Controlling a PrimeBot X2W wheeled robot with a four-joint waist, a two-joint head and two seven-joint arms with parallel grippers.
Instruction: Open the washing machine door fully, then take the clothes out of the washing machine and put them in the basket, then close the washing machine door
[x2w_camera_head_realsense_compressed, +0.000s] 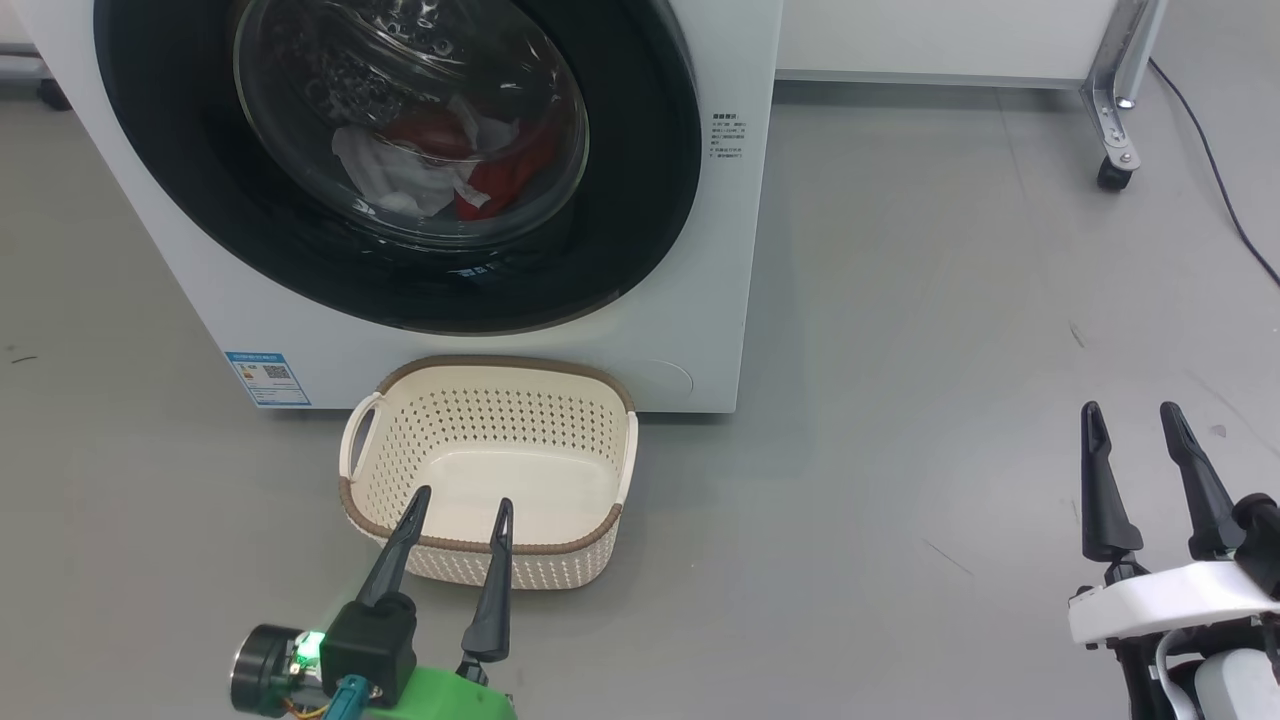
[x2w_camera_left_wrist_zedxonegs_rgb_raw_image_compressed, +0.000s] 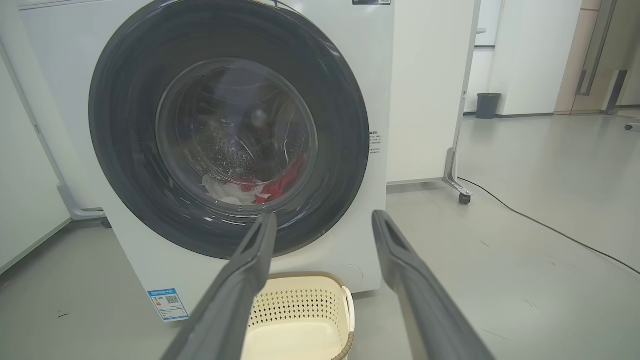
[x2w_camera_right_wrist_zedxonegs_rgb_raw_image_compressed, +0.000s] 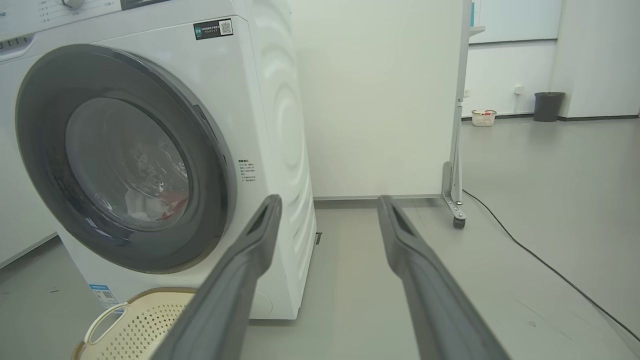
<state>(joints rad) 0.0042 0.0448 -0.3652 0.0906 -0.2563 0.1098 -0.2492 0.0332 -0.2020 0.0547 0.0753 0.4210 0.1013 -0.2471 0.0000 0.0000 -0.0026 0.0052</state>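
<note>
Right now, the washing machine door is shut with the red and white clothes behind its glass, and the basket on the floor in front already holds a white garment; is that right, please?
Not quite: the basket is empty; the head view shows its bare bottom. The rest stands: the washing machine door is shut and the clothes lie behind its glass.

Head view: washing machine (x2w_camera_head_realsense_compressed: 735, 300) and washing machine door (x2w_camera_head_realsense_compressed: 640, 200) are cut off at the top edge. Clothes (x2w_camera_head_realsense_compressed: 500, 170) seen only through glare on the glass, red and white, maybe two or three pieces, count unclear. Printed text (x2w_camera_head_realsense_compressed: 729, 135) and blue label (x2w_camera_head_realsense_compressed: 268, 378) too small to read. Basket (x2w_camera_head_realsense_compressed: 560, 565) near rim partly behind left pincer (x2w_camera_head_realsense_compressed: 465, 495) fingers. Right pincer (x2w_camera_head_realsense_compressed: 1132, 408) arm clipped at the right edge. Left wrist view: basket cut by the bottom edge, left part behind a finger. Right wrist view: far small basket (x2w_camera_right_wrist_zedxonegs_rgb_raw_image_compressed: 483, 117) too tiny, contents unclear.
</note>
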